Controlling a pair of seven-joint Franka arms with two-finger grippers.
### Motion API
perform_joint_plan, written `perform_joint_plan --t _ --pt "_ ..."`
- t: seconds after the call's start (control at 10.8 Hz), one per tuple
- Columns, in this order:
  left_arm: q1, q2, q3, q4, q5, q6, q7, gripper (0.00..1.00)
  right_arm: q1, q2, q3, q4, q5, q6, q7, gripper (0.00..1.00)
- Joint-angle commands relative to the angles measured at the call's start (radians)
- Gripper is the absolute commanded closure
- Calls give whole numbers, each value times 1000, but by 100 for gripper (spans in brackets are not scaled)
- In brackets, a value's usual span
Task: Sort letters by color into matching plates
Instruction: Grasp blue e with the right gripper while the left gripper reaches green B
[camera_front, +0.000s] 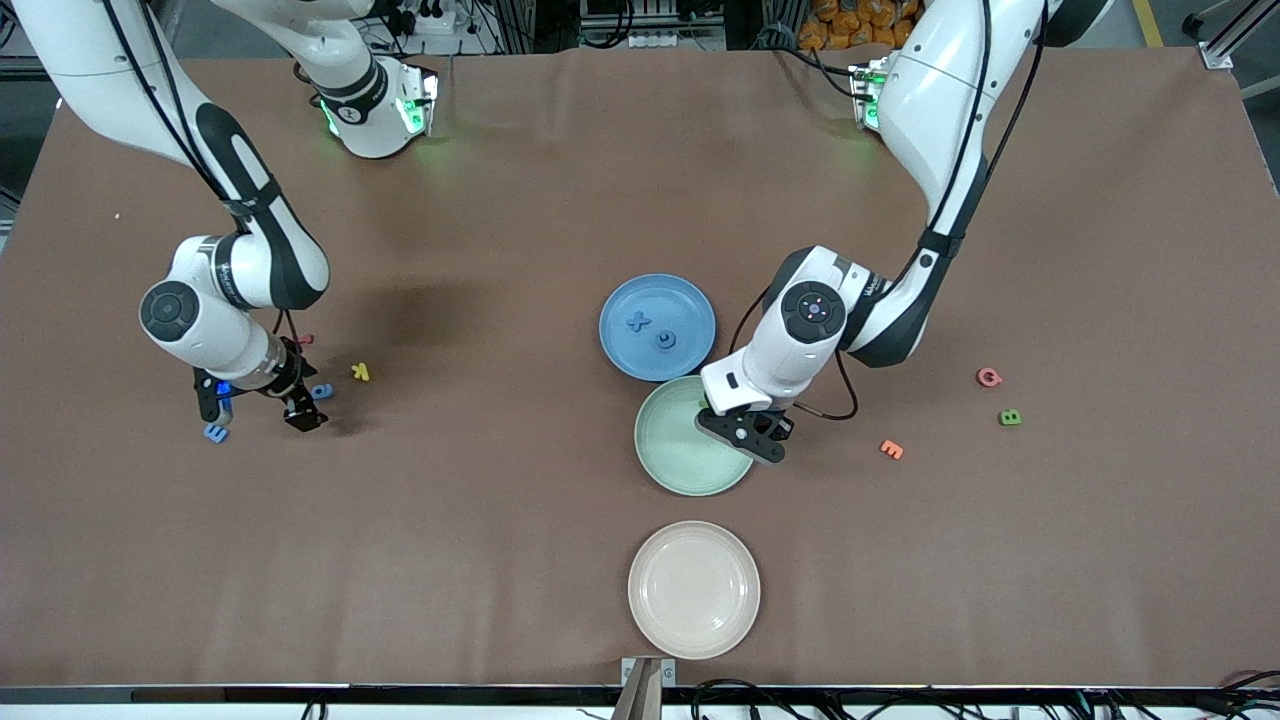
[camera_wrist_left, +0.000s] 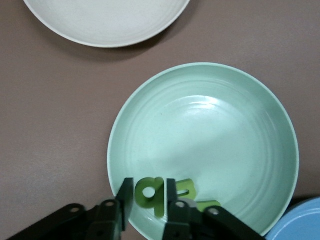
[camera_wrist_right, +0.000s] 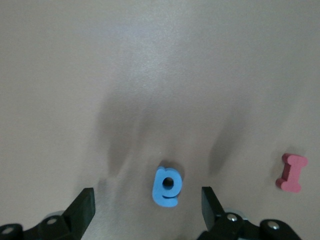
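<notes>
Nearest the front camera we see a cream-white plate (camera_front: 693, 590), bare. Just farther from it sits the mint green plate (camera_front: 680, 450), and touching that one's rim, farther still, the blue plate (camera_front: 657, 327) with a blue X (camera_front: 638, 321) and another blue letter (camera_front: 665, 340) in it. We find the left gripper (camera_front: 745, 432) over the green plate's edge toward the left arm's end. An orange letter (camera_front: 891, 449), a green letter B (camera_front: 1010, 417) and a pink letter (camera_front: 989, 377) lie on the table toward that end. Toward the right arm's end, the right gripper (camera_front: 262, 405) hangs low over a blue letter (camera_front: 321, 391), with a blue E (camera_front: 215, 432), a yellow K (camera_front: 360, 371) and a red letter (camera_front: 305, 339) around it.

From the left wrist we see the fingers (camera_wrist_left: 125, 197) opening to let go of a green letter (camera_wrist_left: 150, 194) above the green plate (camera_wrist_left: 215, 125), where two more green letters (camera_wrist_left: 195, 195) lie.

From the right wrist we see the fingers (camera_wrist_right: 82, 207) spread wide either side of the blue letter (camera_wrist_right: 166, 186), which lies on the table, untouched; the red letter (camera_wrist_right: 291, 172) lies near it.
</notes>
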Motion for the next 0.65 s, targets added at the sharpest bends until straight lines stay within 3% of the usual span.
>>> perform_joint_plan --t 0.0,0.28,0.55 --pt "3 10 9 25 15 4 -20 0 -22 -17 12 -39 -8 37 -20 14" --pt "35 -15 15 19 12 4 -20 0 -21 -8 12 -40 -8 34 -72 28" --pt "185 -110 27 -92 12 -28 87 0 -21 -3 12 -47 -8 37 -91 32"
